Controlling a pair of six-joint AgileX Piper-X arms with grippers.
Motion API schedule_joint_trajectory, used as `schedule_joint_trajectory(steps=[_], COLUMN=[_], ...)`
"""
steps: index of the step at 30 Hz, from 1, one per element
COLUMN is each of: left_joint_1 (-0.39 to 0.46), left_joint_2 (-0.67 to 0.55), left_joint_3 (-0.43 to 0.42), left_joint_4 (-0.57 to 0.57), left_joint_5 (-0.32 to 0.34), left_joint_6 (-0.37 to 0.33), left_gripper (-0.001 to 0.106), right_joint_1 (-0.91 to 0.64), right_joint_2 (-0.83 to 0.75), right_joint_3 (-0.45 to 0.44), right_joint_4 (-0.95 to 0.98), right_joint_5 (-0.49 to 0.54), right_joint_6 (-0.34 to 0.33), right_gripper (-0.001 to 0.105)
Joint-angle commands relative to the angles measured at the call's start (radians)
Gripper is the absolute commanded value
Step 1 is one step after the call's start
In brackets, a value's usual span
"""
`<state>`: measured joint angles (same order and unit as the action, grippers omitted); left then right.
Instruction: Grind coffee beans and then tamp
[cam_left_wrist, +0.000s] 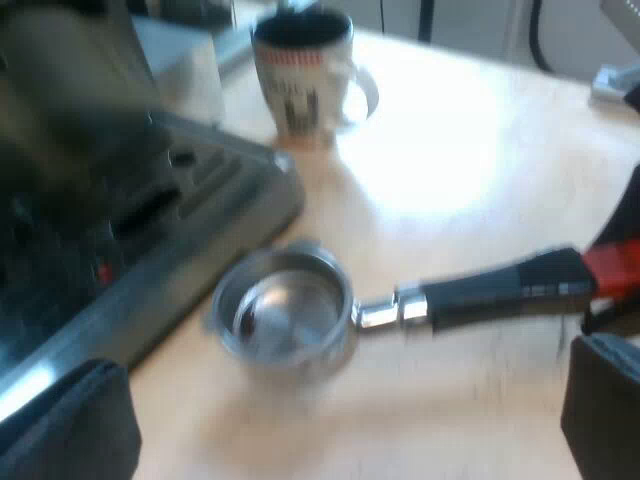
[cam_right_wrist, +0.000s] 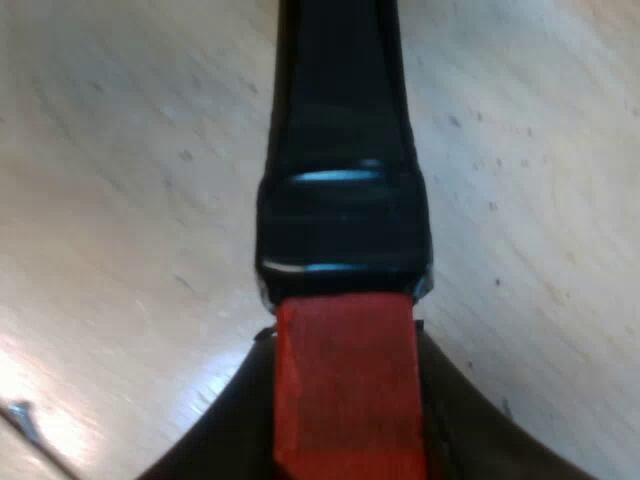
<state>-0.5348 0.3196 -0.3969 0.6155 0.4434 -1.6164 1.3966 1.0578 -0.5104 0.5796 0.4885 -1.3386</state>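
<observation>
Holder (cam_left_wrist: 285, 320) on table (cam_left_wrist: 480, 150) | right end effector (cam_right_wrist: 345, 420) grips red end | left end effector (cam_left_wrist: 330, 410) open (mug (cam_left_wrist: 300, 75), machine (cam_left_wrist: 130, 230) near basket)

Bright, white glare on table (cam_left_wrist: 470, 200), soft shadows

Left gripper (cam_left_wrist: 345, 370): fingers (cam_left_wrist: 65, 420) spread wide apart, holding nothing, wrist angled downward. Right gripper (cam_right_wrist: 345, 440): both fingers (cam_right_wrist: 225, 445) closed against opposite sides of holder (cam_right_wrist: 340, 200) handle's red end, gripping it, wrist low and in line with handle.
</observation>
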Motion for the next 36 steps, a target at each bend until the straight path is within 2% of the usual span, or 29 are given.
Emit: schedule_joint_trajectory(steps=[1,9,13,19,21,22,23,24,26,29,32,36], left_joint_1=[-0.006,-0.006,-0.006,-0.006,-0.006,-0.006,-0.006,-0.006,-0.006,-0.006,-0.006,-0.006], left_joint_2=[0.029,0.113,0.143,0.194,0.207,0.214,0.214,0.214,0.214,0.214,0.214,0.214], left_joint_3=[-0.007,-0.007,-0.007,-0.007,-0.007,-0.007,-0.007,-0.007,-0.007,-0.007,-0.007,-0.007], left_joint_4=[0.03,0.018,0.018,0.018,0.018,0.018,0.018,0.018,0.014,0.014,0.014,0.014], left_joint_5=[-0.008,-0.011,-0.052,-0.052,-0.052,-0.052,-0.052,-0.052,-0.052,-0.052,-0.052,-0.052], left_joint_6=[0.001,0.02,0.02,0.02,0.02,0.02,0.02,0.02,0.02,0.02,0.02,0.02], left_gripper=[0.087,0.087,0.087,0.087,0.087,0.087,0.087,0.087,0.087,0.087,0.087,0.087], right_joint_1=[-0.021,-0.1,-0.103,-0.103,-0.103,-0.103,-0.103,-0.103,-0.103,-0.103,-0.103,-0.103], right_joint_2=[-0.011,0.098,0.155,0.196,0.217,0.226,0.227,0.227,0.224,0.221,0.212,0.195], right_joint_3=[0.03,0.082,0.081,0.081,0.081,0.081,0.081,0.081,0.079,0.048,-0.003,-0.036], right_joint_4=[-0.079,-0.2,-0.238,-0.228,-0.223,-0.223,-0.21,-0.202,-0.141,0.0,0.127,0.183], right_joint_5=[0.013,-0.076,-0.078,-0.106,-0.134,-0.135,-0.135,-0.135,-0.157,-0.163,-0.164,-0.159], right_joint_6=[-0.007,-0.037,-0.035,-0.035,-0.035,-0.035,-0.035,-0.035,-0.033,-0.008,-0.006,-0.018], right_gripper=[0.0,0.0,0.0,0.0,0.008,0.023,0.049,0.053,0.074,0.081,0.081,0.081])
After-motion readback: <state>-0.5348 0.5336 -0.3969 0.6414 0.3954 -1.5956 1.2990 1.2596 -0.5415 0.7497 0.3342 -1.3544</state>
